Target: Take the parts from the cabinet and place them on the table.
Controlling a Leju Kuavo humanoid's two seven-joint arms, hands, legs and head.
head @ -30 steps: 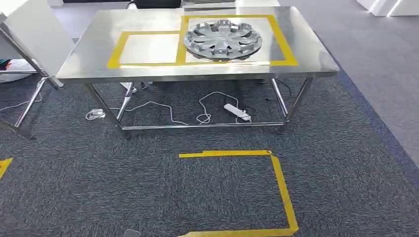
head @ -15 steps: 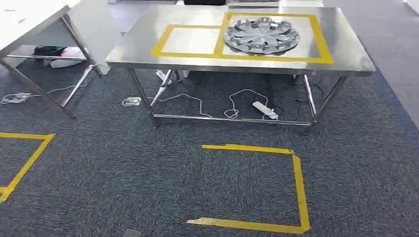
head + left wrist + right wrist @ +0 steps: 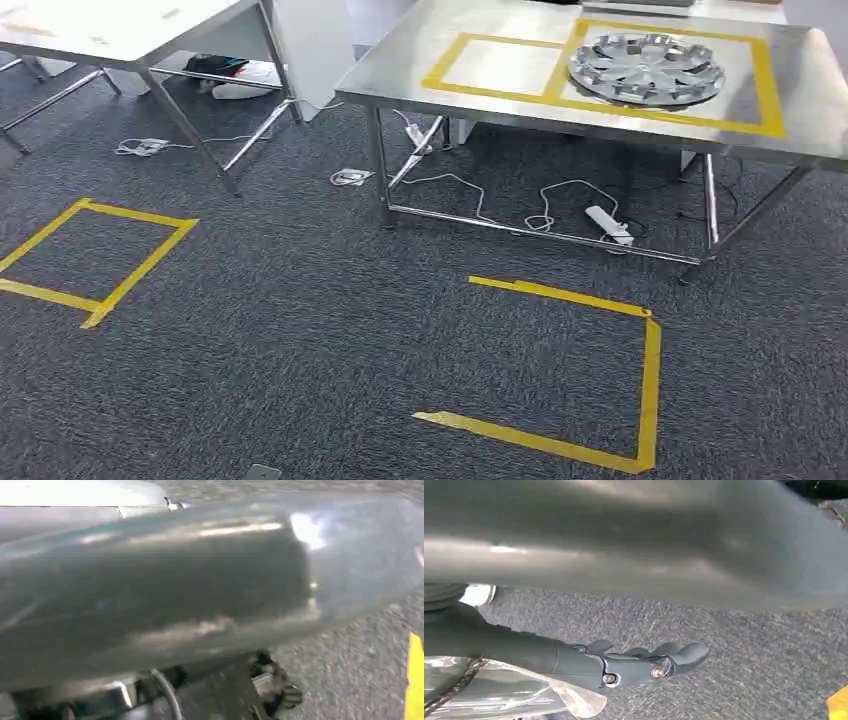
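Right hand [image 3: 644, 665] hangs empty over carpet, fingers loosely extended; left hand's state I cannot tell. Wheel cover [image 3: 645, 68] lies flat on the steel table [image 3: 400, 80], well ahead of my fingers; no cabinet visible.

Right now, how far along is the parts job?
Done: one hubcap lies in the right yellow-taped square on the steel table.
In hand: nothing visible; the right hand hangs over carpet, fingers extended and empty. The left hand's state cannot be told.
Left: the left taped square holds nothing yet.
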